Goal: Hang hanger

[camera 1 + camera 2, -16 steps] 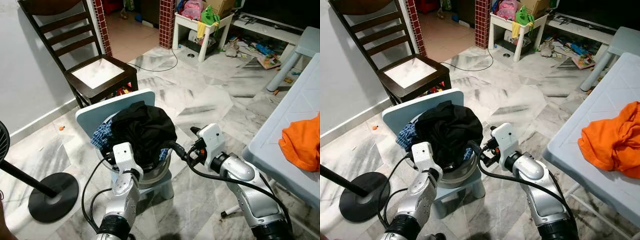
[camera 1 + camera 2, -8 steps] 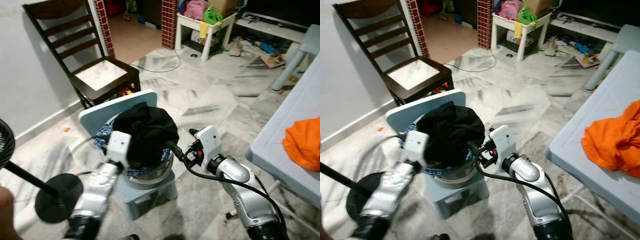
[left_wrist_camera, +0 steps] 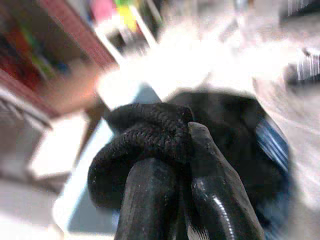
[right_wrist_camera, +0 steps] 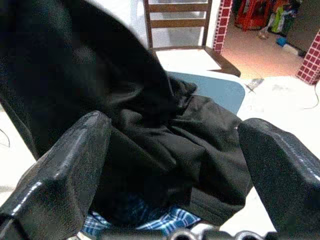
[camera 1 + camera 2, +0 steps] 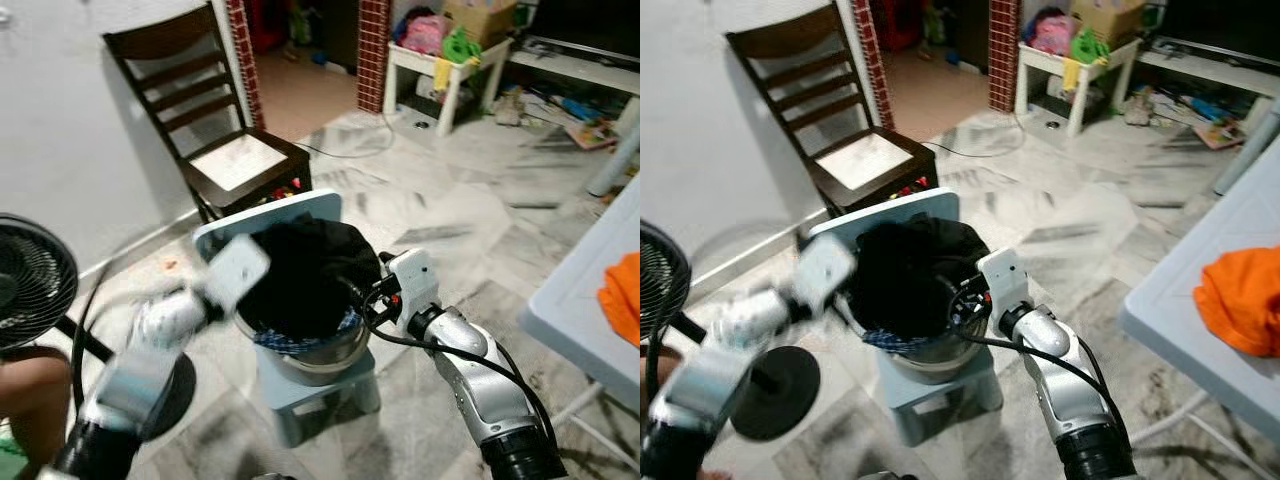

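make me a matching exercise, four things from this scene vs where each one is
Things:
1. black clothes
2. orange cloth
3. fan
4. dark chair

Places:
A. by the white wall
B. on the grey table
C. far out on the robot's left
D. in the metal basin on the stool

Pairs: 1-D, 2-B, 3-C, 4-A

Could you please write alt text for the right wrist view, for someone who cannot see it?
The right end effector, fingers wide open, points at a heap of black clothes lying over blue checked cloth. Behind are a pale blue stool back, a dark wooden chair and red brick pillars.
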You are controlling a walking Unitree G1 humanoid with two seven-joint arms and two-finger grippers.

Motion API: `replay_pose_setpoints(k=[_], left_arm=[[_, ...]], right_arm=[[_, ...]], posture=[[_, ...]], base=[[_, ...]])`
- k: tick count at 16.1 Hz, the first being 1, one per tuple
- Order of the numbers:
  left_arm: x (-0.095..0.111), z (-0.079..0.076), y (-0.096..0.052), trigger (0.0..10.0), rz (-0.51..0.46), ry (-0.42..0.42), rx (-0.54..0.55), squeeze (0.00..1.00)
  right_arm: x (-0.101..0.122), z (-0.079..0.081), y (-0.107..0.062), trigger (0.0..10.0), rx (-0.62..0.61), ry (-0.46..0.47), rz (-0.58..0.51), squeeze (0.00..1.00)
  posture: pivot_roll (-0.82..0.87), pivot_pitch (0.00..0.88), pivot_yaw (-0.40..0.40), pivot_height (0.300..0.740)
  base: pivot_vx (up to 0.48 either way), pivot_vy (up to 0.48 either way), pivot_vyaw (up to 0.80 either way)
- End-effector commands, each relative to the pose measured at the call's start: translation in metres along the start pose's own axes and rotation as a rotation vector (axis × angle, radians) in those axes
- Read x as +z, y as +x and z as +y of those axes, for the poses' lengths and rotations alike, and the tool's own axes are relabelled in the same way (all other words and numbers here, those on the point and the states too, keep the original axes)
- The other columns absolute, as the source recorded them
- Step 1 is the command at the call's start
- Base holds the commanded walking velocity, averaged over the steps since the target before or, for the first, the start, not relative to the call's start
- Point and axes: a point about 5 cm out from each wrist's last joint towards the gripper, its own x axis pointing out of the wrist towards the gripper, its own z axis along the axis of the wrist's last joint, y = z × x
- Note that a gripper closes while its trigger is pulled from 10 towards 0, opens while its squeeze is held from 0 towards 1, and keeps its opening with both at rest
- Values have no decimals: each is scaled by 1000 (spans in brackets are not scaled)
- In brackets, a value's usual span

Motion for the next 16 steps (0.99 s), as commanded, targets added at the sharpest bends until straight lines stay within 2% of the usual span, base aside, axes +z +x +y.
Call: replay_pose_setpoints(k=[1,2,4,5,6,7,8,9,11,12,14,15,16], left_arm=[[28,11,0,0,-124,186,31,0],[36,12,0,0,-149,239,28,0],[54,24,3,0,-192,412,63,0],[57,28,4,0,-200,467,83,0],[63,36,4,0,-229,576,132,0],[70,34,2,0,-276,603,129,0],[63,21,2,0,-270,473,45,0],[55,14,3,0,-248,363,19,0],[25,1,-3,0,-148,93,121,0],[20,-2,-5,0,-138,39,148,0],[-10,-18,-24,0,-25,-199,398,0],[-20,-22,-33,471,26,-278,496,0],[-32,-26,-44,4941,97,-347,609,0]], right_arm=[[4,-1,4,10000,-14,-10,-20,0],[4,-2,4,10000,-23,-14,-24,0],[3,-5,6,10000,-52,-23,-28,0],[3,-5,6,10000,-52,-24,-29,0],[4,-3,8,10000,-50,-26,-33,0],[3,-3,8,10000,-52,-28,-34,0],[3,-4,8,10000,-66,-29,-37,0],[3,-6,7,10000,-81,-30,-41,0],[4,-11,5,10000,-153,-7,-58,0],[5,-13,4,10000,-164,5,-63,0],[5,-23,-5,10000,-267,86,-85,0],[4,-26,-8,10000,-295,108,-84,0],[2,-29,-11,10000,-320,125,-77,0]], posture=[[8,0,111,740],[7,0,110,740],[9,0,105,740],[8,0,103,740],[5,0,101,740],[5,0,98,740],[5,0,97,740],[6,0,97,740],[-5,0,97,740],[-5,0,97,740],[-7,0,80,740],[-5,0,69,740],[5,0,55,740]], base=[[0,0,0],[0,0,0],[0,0,0],[0,0,0],[0,0,0],[0,0,0],[0,0,0],[0,0,0],[0,0,0],[0,0,0],[0,0,0],[0,0,0],[0,0,0]])
